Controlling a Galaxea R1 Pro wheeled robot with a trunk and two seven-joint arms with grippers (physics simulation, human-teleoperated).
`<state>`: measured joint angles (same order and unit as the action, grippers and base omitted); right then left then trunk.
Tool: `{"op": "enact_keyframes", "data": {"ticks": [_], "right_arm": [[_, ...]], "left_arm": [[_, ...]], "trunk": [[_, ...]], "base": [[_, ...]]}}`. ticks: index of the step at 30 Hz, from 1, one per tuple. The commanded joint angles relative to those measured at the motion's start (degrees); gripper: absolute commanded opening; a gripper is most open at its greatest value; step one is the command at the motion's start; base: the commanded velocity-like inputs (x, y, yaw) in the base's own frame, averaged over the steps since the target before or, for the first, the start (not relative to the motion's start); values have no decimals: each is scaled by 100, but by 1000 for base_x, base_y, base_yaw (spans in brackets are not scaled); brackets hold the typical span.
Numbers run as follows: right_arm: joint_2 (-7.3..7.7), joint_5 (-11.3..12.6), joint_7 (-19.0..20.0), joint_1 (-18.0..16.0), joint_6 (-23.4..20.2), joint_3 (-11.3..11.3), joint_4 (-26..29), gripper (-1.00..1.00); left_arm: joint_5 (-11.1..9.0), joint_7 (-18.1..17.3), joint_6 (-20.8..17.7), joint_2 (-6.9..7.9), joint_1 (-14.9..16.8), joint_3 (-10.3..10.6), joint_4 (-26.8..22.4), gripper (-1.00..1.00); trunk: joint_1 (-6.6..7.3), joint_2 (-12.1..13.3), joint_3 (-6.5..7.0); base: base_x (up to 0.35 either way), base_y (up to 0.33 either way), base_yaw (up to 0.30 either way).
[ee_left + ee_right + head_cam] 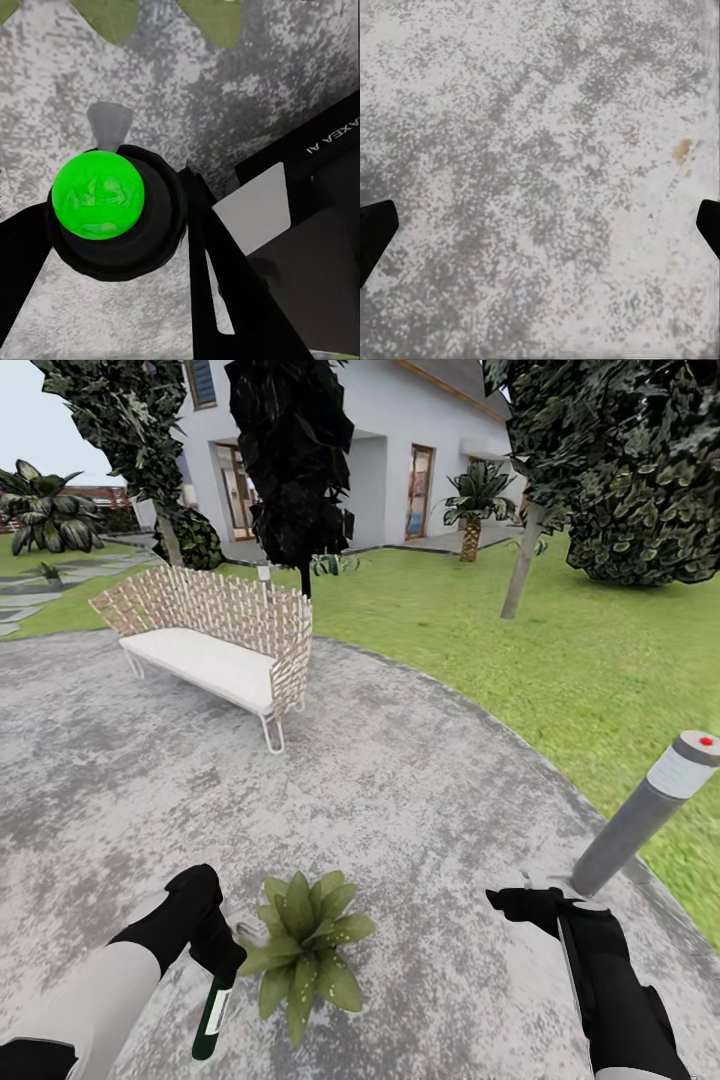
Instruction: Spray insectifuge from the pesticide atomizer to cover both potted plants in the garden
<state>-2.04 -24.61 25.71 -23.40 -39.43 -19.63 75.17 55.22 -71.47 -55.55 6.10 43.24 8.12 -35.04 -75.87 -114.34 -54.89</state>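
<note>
Down low, the left tool is clenched around the pesticide atomizer, bottle hanging downward just left of the potted plant on the paved patio. The right tool hovers released near the bollard lamp. Farther off stands a wicker bench.

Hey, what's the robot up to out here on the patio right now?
The left gripper holds a bottle-shaped sprayer, apparently the pesticide atomizer, beside a small potted plant on the grey paved patio. Pale specks dot some leaves, so spraying may have started. The right gripper hangs open above bare paving, near a grey bollard lamp. A woven bench stands further back.
</note>
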Motion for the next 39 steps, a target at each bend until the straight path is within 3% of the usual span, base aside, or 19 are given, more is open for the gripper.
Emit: {"op": "enact_keyframes", "data": {"ticks": [1, 8, 39], "right_arm": [[-7, -61, 57, -6, -12, -14, 7, 100], [-7, -61, 57, -6, -13, -14, 7, 100], [-16, -61, 57, -6, -12, -14, 7, 100]], "left_arm": [[42, -59, -43, 6, 1, 14, -12, -100], [42, -57, -43, 12, -39, -5, -5, -100], [42, -51, -43, 32, -307, 12, -2, -100]], "trunk": [[1, -2, -5], [1, -2, -5], [1, -2, -17]], "base": [[0, 0, -271], [0, 0, -157], [0, 0, -1]]}}
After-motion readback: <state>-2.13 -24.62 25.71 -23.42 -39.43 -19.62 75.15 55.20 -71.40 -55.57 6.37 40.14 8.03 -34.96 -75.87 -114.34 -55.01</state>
